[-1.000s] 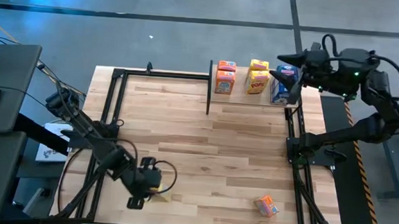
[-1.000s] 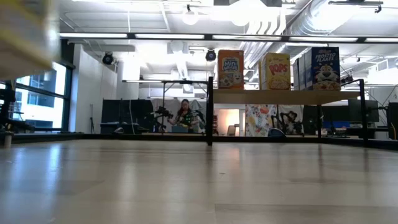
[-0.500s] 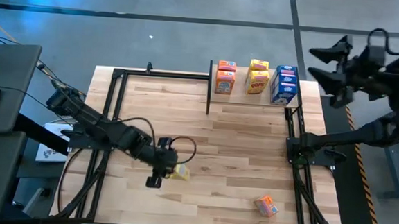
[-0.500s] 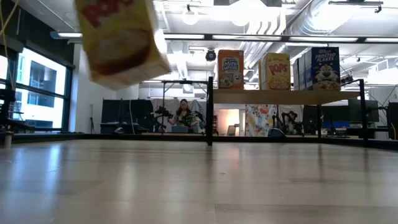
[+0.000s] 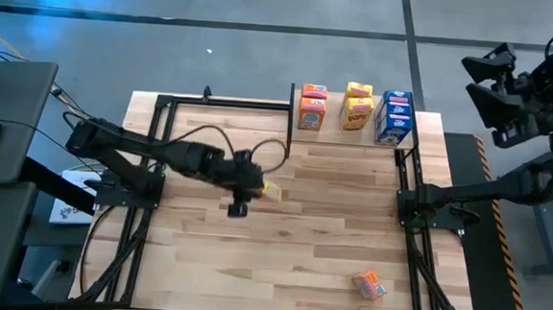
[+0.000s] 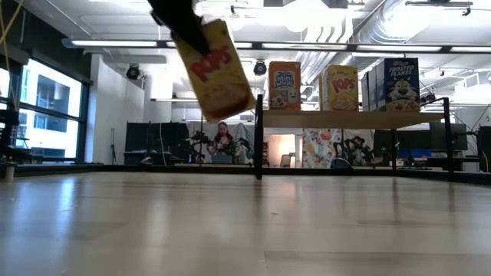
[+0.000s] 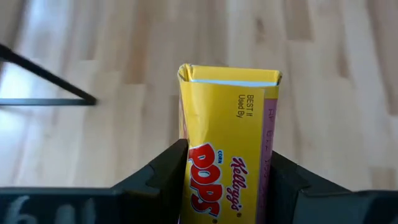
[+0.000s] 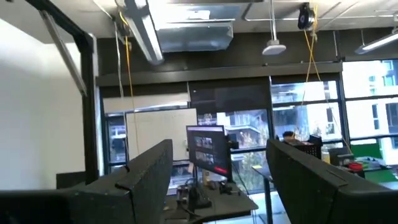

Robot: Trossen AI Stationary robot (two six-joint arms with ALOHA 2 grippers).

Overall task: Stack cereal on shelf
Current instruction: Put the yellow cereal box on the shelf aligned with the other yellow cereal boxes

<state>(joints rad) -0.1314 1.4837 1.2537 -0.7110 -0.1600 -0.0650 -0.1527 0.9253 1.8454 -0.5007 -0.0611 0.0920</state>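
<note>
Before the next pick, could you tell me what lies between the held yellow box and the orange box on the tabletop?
High view: only bare tabletop lies between yellow box and orange box.

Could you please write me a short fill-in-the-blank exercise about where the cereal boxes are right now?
1. The left gripper holds a ____ Pops box above the table.
2. The shelf carries ____ rows of boxes.
3. One orange box lies on the table near the ____ arm's side.
4. The right gripper holds ____.

Missing words: yellow; three; right; nothing
</note>
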